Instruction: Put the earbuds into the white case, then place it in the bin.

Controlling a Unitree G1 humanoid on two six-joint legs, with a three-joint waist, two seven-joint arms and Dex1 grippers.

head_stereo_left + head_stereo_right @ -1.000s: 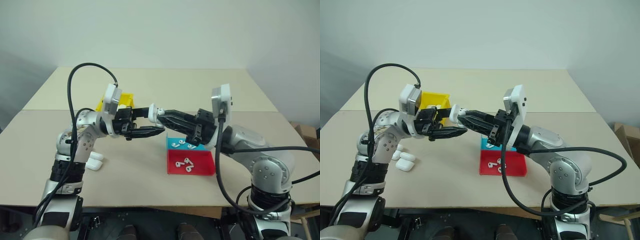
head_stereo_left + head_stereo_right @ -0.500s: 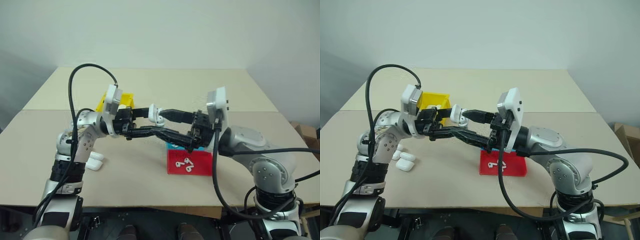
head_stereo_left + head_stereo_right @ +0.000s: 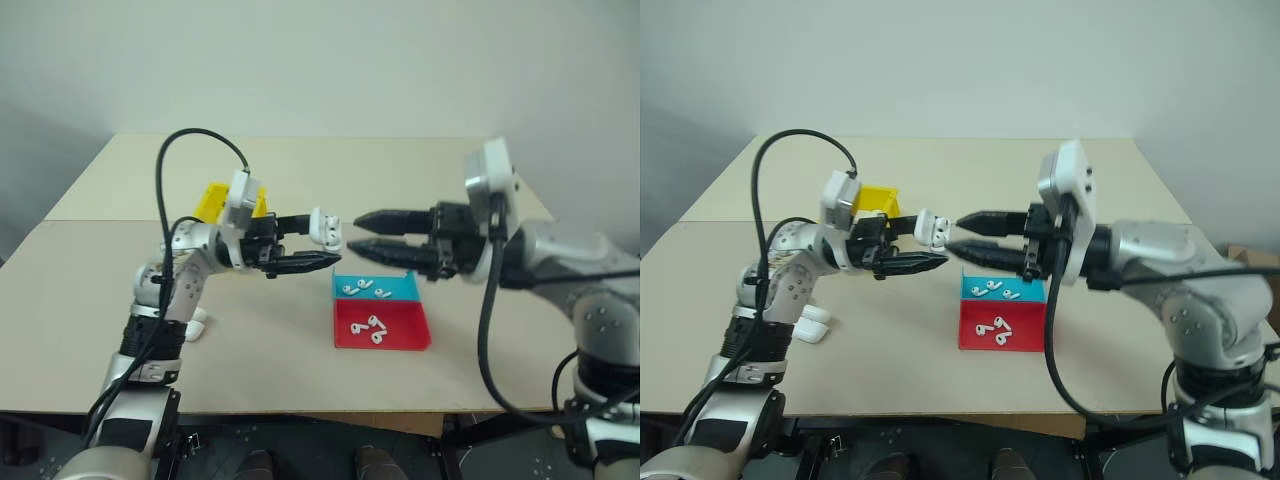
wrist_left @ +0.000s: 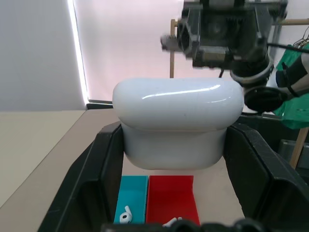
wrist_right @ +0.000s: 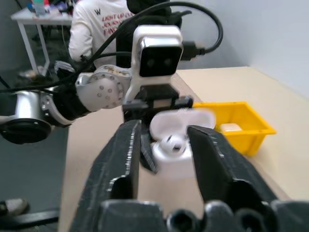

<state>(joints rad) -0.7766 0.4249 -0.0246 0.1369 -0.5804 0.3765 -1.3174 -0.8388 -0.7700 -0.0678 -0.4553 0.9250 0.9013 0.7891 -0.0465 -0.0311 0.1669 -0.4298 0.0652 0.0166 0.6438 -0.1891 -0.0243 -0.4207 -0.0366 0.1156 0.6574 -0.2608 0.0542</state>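
My left gripper (image 3: 328, 238) is shut on the white case (image 3: 327, 228), held above the table with its lid open. In the right wrist view an earbud (image 5: 174, 141) sits inside the case (image 5: 175, 145). My right gripper (image 3: 352, 231) hangs level just right of the case, pointing at it, open with nothing between its fingers (image 5: 123, 154). The left wrist view has the case (image 4: 178, 121) clamped between both fingers (image 4: 104, 179). More earbuds lie in the blue tray (image 3: 400, 290) and the red tray (image 3: 405, 335). The yellow bin (image 3: 880, 198) stands behind the left arm.
A white case (image 5: 231, 128) lies inside the bin (image 5: 256, 128). More white cases (image 3: 812, 325) lie on the table by the left elbow. Both trays sit below the grippers. A person in a white shirt (image 5: 99, 29) is beyond the table.
My right gripper has pulled back to the right and up, away from the case, after opening wide; its fingers now stand closer together. The left gripper still holds the case in nearly the same place.
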